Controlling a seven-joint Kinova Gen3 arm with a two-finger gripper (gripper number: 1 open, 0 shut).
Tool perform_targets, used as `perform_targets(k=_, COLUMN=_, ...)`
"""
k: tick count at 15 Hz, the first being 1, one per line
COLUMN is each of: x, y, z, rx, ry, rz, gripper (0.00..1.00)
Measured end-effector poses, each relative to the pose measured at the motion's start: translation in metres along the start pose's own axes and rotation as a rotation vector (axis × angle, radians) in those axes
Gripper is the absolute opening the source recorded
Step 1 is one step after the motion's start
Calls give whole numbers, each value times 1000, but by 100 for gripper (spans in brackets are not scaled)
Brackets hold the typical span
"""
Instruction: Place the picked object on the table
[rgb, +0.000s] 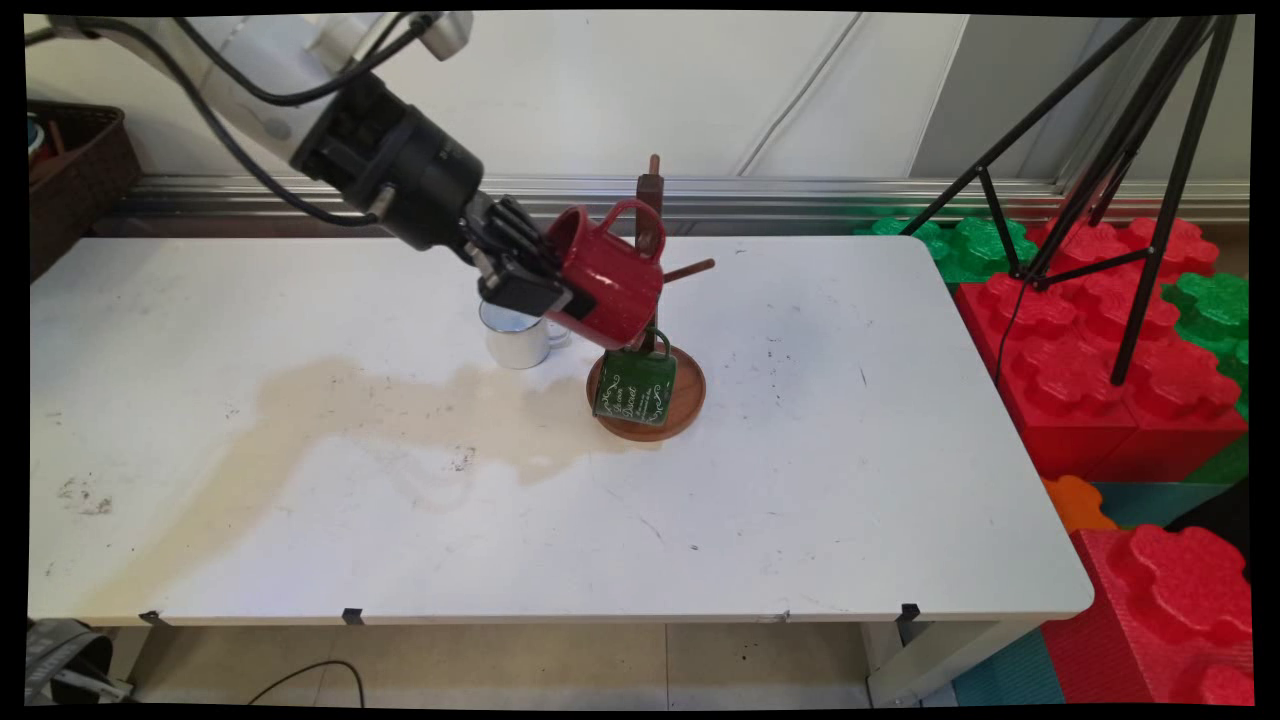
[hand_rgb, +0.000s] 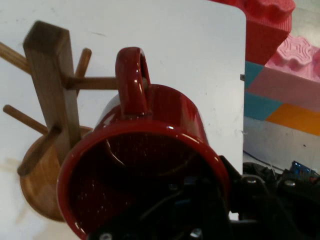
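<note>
My gripper (rgb: 545, 285) is shut on the rim of a red mug (rgb: 607, 272), which it holds tilted in the air beside a wooden mug tree (rgb: 650, 215). In the hand view the red mug (hand_rgb: 150, 165) fills the middle, its handle (hand_rgb: 131, 80) up and close to a peg (hand_rgb: 95, 82) of the mug tree (hand_rgb: 50, 90). A green mug (rgb: 635, 387) with white lettering hangs low on the tree over its round wooden base (rgb: 690, 400). A white mug stands on the table just under the gripper.
A broad brownish shadow (rgb: 400, 410) spreads over the white table (rgb: 800, 480). Big red and green foam blocks (rgb: 1100, 340) and a black tripod (rgb: 1130, 150) stand to the right. A dark basket (rgb: 70, 170) sits at the far left.
</note>
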Motion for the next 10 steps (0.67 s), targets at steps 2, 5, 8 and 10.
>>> perform_targets(k=2, x=-2, y=7, z=-7, rx=-1, ry=-15, rz=-2, gripper=0)
perform_targets(k=5, x=-7, y=21, z=-19, rx=-4, ry=-52, rz=-1, gripper=0)
perform_targets(k=8, x=-11, y=35, z=-34, rx=3, ry=-101, rz=-2, gripper=0)
perform_targets(k=10, x=-15, y=41, z=-44, rx=20, ry=-139, rz=-1, gripper=0)
